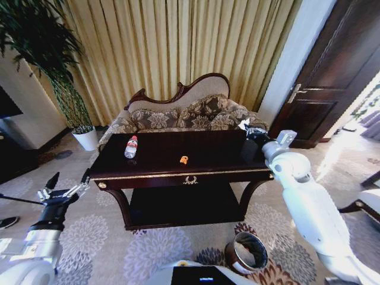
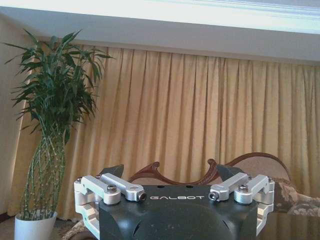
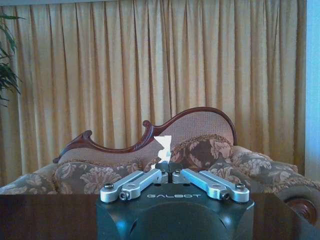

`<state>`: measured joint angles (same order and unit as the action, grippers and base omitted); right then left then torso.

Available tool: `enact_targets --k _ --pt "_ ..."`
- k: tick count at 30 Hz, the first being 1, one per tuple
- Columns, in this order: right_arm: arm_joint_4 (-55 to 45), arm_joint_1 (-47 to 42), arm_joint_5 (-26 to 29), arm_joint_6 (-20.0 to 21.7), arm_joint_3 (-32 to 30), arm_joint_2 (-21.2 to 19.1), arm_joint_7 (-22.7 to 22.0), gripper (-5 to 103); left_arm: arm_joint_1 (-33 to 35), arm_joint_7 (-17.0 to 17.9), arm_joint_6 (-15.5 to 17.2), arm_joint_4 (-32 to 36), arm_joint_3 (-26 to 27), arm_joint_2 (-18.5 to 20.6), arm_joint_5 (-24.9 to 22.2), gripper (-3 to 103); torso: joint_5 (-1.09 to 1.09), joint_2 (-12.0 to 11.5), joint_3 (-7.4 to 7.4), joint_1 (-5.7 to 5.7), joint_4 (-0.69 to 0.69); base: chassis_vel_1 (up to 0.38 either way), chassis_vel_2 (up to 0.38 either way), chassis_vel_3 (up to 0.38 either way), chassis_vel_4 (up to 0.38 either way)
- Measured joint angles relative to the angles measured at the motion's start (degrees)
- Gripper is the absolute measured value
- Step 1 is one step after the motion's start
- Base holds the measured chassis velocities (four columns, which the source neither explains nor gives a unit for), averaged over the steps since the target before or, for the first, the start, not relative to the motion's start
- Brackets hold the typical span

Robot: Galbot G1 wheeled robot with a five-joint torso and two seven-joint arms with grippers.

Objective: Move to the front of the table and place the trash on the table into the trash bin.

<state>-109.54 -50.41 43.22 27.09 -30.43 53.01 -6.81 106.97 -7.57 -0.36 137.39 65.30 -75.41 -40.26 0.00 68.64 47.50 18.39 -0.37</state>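
The dark glossy table [image 1: 154,172] with gold trim stands in front of me. On its left part lies a clear plastic bottle [image 1: 131,146] with a red cap. A small orange scrap [image 1: 184,160] sits near the front middle. My right gripper [image 1: 248,129] is raised over the table's far right corner, shut on a white scrap [image 1: 243,124]. The right wrist view shows the right gripper [image 3: 169,166] pinching that white scrap [image 3: 163,146] above the table top [image 3: 50,215]. The left gripper [image 1: 67,185] hangs open off the table's left end; in its own view the left gripper [image 2: 170,172] holds nothing. The round brown trash bin [image 1: 246,252] stands on the carpet by my base.
A patterned sofa [image 1: 190,116] with a carved back stands right behind the table, against yellow curtains. A tall plant in a white pot [image 1: 87,138] is at the left. A dark door [image 1: 338,71] is at the right, and a chair edge [image 1: 365,202] juts in beside my right arm.
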Motion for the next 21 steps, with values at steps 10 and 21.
enact_targets --k 10,21 --pt "-0.18 -1.03 -0.91 -0.14 -0.24 1.03 0.0 0 0.34 -0.22 -0.19 -0.13 0.24 0.76 -0.24 100 -0.02 0.03 -0.03 -0.05 0.0 0.26 -0.266 -0.247 0.253" --pt "9.9 -10.18 -10.49 -1.13 0.39 5.02 0.01 0 0.1 -0.45 -0.23 -0.19 -0.5 0.2 -0.09 100 0.01 0.03 -0.02 -0.05 0.0 0.125 -0.137 -0.13 0.125"
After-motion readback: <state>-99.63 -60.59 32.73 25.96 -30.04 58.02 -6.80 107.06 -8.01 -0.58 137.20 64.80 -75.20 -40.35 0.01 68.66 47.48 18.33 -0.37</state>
